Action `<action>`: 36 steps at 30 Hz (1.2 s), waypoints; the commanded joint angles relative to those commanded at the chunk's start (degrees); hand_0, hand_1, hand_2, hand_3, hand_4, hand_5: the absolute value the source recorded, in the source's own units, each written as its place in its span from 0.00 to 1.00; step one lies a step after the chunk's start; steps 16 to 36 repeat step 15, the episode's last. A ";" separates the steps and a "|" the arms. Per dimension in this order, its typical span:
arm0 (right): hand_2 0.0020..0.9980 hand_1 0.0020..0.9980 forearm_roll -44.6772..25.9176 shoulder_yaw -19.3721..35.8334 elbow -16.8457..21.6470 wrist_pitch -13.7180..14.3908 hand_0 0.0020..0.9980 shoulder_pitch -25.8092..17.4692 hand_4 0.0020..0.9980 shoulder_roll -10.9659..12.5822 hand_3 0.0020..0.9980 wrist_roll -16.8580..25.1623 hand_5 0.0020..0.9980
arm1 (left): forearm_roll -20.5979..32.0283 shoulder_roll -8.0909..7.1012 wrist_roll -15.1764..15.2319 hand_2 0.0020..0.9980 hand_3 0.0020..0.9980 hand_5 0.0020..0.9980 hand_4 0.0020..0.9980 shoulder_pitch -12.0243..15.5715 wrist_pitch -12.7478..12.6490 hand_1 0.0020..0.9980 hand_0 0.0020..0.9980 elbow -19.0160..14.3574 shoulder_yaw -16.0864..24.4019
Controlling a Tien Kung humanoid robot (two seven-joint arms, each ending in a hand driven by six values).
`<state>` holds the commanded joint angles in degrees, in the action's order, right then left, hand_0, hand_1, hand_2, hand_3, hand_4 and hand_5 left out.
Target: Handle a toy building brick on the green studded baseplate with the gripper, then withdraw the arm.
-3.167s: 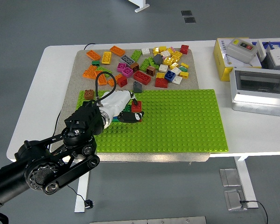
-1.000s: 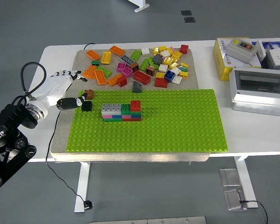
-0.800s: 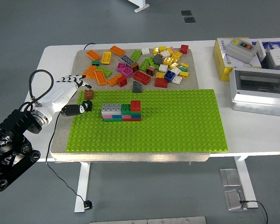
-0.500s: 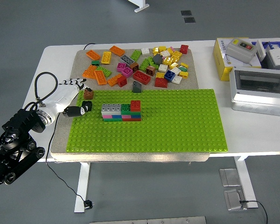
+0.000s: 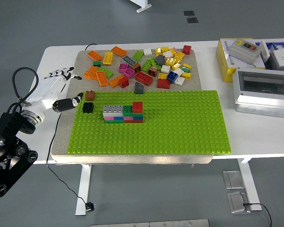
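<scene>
- Left hand (image 5: 57,92): white, on a black arm entering from the lower left. It sits over the left edge of the mat, clear of the baseplate. Fingers are spread and loose, thumb pointing right toward the black brick; it holds nothing. Compared with half a second ago, the hand is further left and slightly farther from the near edge, and its thumb tip no longer reaches the black brick.
- Arm: against the view from about three seconds ago, when it lay across the baseplate's left part with the hand at the brick stack, it is now pulled back off the board entirely.
- Green studded baseplate (image 5: 180,127): lies on the near part of the mat, position unchanged across all views.
- Brick stack (image 5: 123,113): stands on the left part of the baseplate; grey, pink, blue, green and red layers, with a red brick (image 5: 137,107) raised at its right end. Unchanged since one second ago.
- Black brick (image 5: 87,107): small, on the baseplate's far left corner area, just right of the thumb, not touched.
- Brown brick (image 5: 90,95): just beyond the black one, at the baseplate's far left corner.
- Loose brick pile (image 5: 146,64): mixed colours on the far part of the mat (image 5: 80,66), undisturbed.
- Tabletop (image 5: 52,61): white; grey and yellow boxes (image 5: 255,75) stand at its right end, well apart from the baseplate.
- Right hand: out of view.
</scene>
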<state>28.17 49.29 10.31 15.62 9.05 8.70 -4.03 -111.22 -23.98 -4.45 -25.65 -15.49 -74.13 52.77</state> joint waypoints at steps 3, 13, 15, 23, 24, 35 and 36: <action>0.67 0.67 -0.29 -0.28 0.00 -0.19 0.70 0.04 0.39 0.04 0.66 -0.27 0.80 | -0.35 -0.13 -0.23 0.97 0.77 0.28 0.63 0.95 0.22 0.98 1.00 -0.88 1.11; 0.67 0.66 0.64 0.00 0.00 -0.41 0.70 0.45 0.38 0.05 0.66 -0.64 0.81 | -0.81 -2.00 -0.21 0.97 0.75 0.29 0.63 2.61 0.43 0.97 1.00 -1.89 1.61; 0.67 0.66 0.70 0.05 0.00 -0.36 0.70 0.49 0.38 0.05 0.66 -0.54 0.81 | -0.71 -2.27 -0.14 0.97 0.75 0.29 0.63 2.88 0.45 0.97 1.00 -1.68 1.57; 0.67 0.66 0.70 0.05 0.00 -0.36 0.70 0.49 0.38 0.05 0.66 -0.54 0.81 | -0.71 -2.27 -0.14 0.97 0.75 0.29 0.63 2.88 0.45 0.97 1.00 -1.68 1.57; 0.67 0.66 0.70 0.05 0.00 -0.36 0.70 0.49 0.38 0.05 0.66 -0.54 0.81 | -0.71 -2.27 -0.14 0.97 0.75 0.29 0.63 2.88 0.45 0.97 1.00 -1.68 1.57; 0.67 0.66 0.70 0.05 0.00 -0.36 0.70 0.49 0.38 0.05 0.66 -0.54 0.81 | -0.71 -2.27 -0.14 0.97 0.75 0.29 0.63 2.88 0.45 0.97 1.00 -1.68 1.57; 0.67 0.66 0.70 0.05 0.00 -0.36 0.70 0.49 0.38 0.05 0.66 -0.54 0.81 | -0.71 -2.27 -0.14 0.97 0.75 0.29 0.63 2.88 0.45 0.97 1.00 -1.68 1.57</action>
